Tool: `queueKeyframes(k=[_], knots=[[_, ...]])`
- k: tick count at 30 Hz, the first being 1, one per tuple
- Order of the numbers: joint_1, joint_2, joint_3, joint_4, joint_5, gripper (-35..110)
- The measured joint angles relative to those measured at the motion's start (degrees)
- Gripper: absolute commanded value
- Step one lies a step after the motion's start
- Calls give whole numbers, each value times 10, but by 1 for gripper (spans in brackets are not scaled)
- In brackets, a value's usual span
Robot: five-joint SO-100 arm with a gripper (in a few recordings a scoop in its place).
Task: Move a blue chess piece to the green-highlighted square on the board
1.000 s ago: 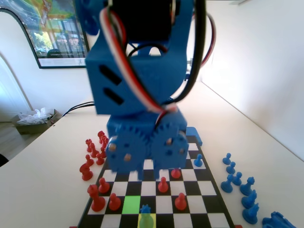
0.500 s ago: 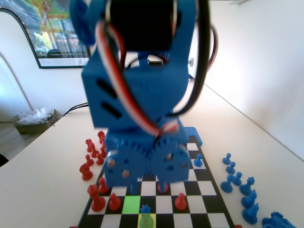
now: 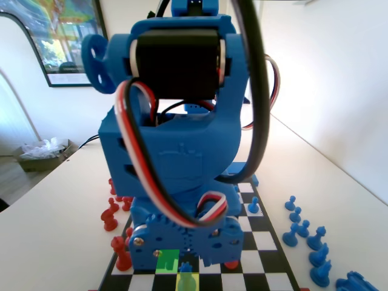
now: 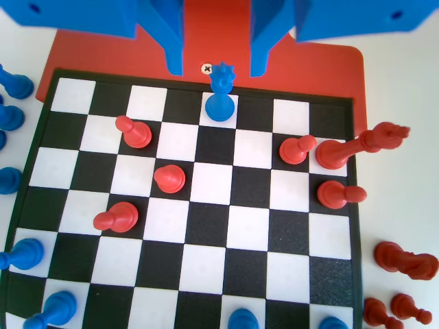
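Observation:
In the wrist view the blue chess piece (image 4: 220, 99), with its toothed crown, stands upright on a white square in the board's (image 4: 206, 226) far row. My gripper (image 4: 218, 67) is open, and its two jaws hang to either side of the crown without touching it. In the fixed view the piece (image 3: 186, 267) stands on the yellow-lit square (image 3: 187, 283) at the near edge. The green-highlighted square (image 3: 163, 262) lies diagonally beside it on the left, partly covered by the low blue arm (image 3: 182, 182).
Red pawns (image 4: 170, 178) (image 4: 134, 131) (image 4: 298, 149) stand on the board near the piece, and a tall red piece (image 4: 360, 142) stands at the left edge. Spare blue pieces (image 3: 303, 230) stand off the board on the right, spare red ones (image 3: 111, 216) on the left.
The arm has come down and toward the near end of the board, over the blue piece. It now hides some of the red pawns and part of the green square.

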Motion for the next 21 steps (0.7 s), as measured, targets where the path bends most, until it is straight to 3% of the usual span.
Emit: queueKeyframes(k=[21], knots=[[4,-45,-30,-7,-4,13]])
